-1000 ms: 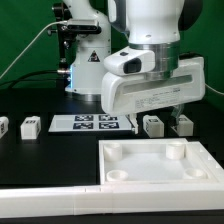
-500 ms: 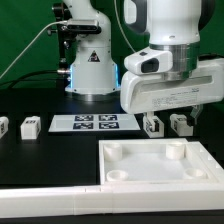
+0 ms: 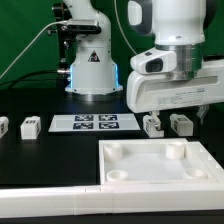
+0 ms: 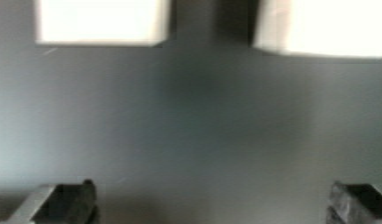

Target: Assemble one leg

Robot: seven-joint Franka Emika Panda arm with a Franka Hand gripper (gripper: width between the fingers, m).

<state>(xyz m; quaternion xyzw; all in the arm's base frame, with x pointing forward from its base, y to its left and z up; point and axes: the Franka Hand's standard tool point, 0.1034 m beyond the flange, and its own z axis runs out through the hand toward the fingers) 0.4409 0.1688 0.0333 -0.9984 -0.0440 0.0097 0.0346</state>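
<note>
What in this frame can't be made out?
- Exterior view: the leftmost leg is cut off by the picture's edge.
- Exterior view: tags on the marker board are too small to read.
- Wrist view: a white block and another are blurred and cut by the edge; no tags show.

Our exterior view looks across the table toward the arm's base. Our wrist view faces straight down, close; both catch the leg and its twin.
</note>
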